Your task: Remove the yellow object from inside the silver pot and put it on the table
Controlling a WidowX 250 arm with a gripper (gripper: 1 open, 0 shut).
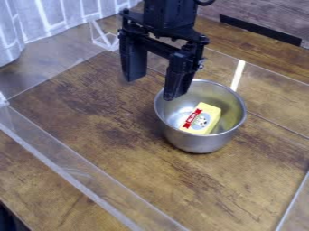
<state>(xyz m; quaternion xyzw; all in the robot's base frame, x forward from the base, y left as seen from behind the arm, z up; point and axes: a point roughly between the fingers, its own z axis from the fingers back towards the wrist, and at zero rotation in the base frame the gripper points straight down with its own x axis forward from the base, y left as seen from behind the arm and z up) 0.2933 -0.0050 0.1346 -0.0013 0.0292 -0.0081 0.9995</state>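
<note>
The silver pot [201,118] stands on the dark wooden table [85,108], right of centre. Inside it lies the yellow object [205,117], a small block with a red-and-white label facing up. My black gripper [154,74] hangs just above and to the left of the pot, open, its two fingers spread wide. The right finger [178,77] reaches down near the pot's back-left rim; the left finger [133,61] is over bare wood. Nothing sits between the fingers.
Clear acrylic panels [72,171] run along the table's front-left edge and across the back. A white curtain-like backdrop [49,18] fills the upper left.
</note>
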